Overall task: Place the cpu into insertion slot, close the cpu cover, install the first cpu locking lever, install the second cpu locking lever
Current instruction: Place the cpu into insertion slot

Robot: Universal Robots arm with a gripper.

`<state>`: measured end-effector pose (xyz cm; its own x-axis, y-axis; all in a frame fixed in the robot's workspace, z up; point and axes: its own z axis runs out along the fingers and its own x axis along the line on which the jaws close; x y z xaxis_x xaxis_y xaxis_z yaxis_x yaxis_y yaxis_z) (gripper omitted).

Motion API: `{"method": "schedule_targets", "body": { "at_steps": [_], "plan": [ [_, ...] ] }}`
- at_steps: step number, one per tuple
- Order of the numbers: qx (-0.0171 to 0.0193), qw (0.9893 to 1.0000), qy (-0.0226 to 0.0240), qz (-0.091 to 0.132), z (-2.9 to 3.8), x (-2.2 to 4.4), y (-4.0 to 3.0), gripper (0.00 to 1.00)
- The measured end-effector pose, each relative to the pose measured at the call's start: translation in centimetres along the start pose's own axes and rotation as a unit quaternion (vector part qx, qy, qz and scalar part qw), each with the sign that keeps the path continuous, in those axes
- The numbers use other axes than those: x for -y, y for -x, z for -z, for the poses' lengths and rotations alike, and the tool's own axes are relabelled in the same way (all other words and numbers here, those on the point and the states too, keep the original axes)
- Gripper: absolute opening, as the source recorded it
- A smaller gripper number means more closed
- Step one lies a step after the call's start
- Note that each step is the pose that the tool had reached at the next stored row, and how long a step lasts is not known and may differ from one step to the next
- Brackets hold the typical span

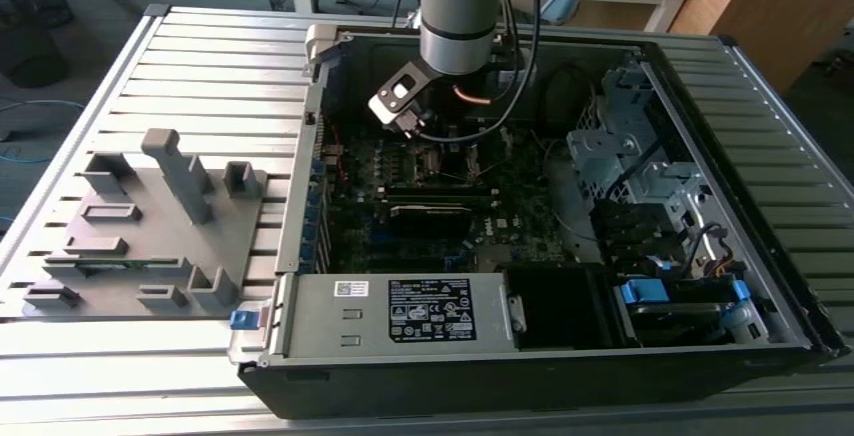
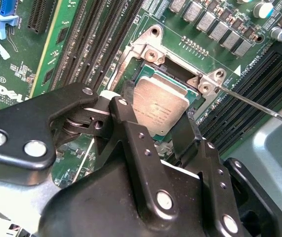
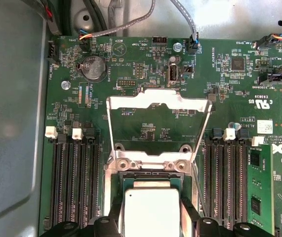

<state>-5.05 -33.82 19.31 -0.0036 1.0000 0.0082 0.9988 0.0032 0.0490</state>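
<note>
Pincer grasps the flat, square, dull-silver cpu within the dark insertion slot; the thin metal cpu cover stands raised.

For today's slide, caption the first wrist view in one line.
Claw grips the cpu at the insertion slot, cpu cover standing open over the green motherboard.

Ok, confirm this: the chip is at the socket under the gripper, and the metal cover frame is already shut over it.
No. The chip is at the socket under the gripper, but the metal cover frame stands open, clear of the chip; the first wrist view shows it.
</note>
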Motion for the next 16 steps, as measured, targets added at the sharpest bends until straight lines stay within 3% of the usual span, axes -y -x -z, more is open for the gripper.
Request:
{"method": "schedule_targets", "body": {
  "at_steps": [16],
  "plan": [
    [0.0001,1.0000,-0.0001,0.000,-0.10,-0.09,0.00,0.54]
  ]
}}
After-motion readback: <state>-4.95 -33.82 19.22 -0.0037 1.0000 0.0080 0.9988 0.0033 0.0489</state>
